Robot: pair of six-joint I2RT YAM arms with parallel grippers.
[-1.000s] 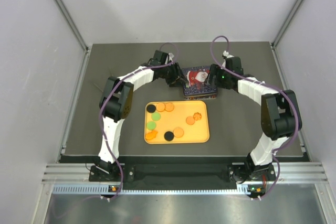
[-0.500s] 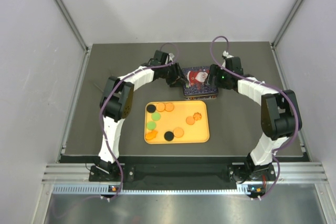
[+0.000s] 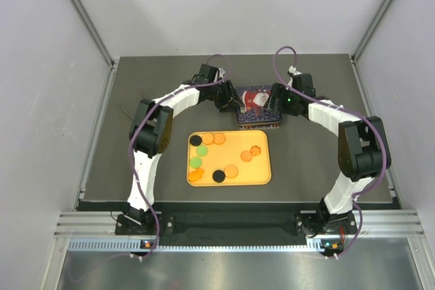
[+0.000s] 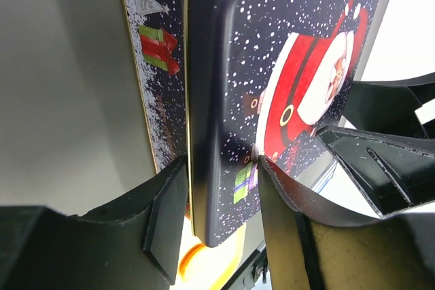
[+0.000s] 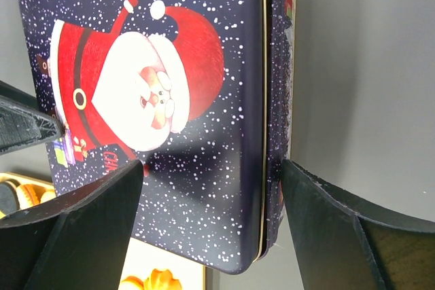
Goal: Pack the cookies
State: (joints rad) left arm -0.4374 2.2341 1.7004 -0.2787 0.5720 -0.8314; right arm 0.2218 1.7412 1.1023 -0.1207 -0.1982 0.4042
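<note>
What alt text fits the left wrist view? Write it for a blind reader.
A dark blue Santa tin fills the view, its lid edge between the left gripper fingers. Part of the orange tray shows below, and the right gripper sits at right.

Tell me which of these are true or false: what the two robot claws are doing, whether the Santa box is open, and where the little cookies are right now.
1. Both grippers are at the Santa tin. True: the left gripper straddles one edge of its lid and the right gripper the opposite edge.
2. The tin's lid is off. False: the Santa lid sits on the base.
3. The cookies lie on the orange tray. True.
4. The tray sits beyond the tin, far from the arm bases. False: it lies nearer the bases than the tin.
5. All the cookies are orange. False: some are black or green.
</note>
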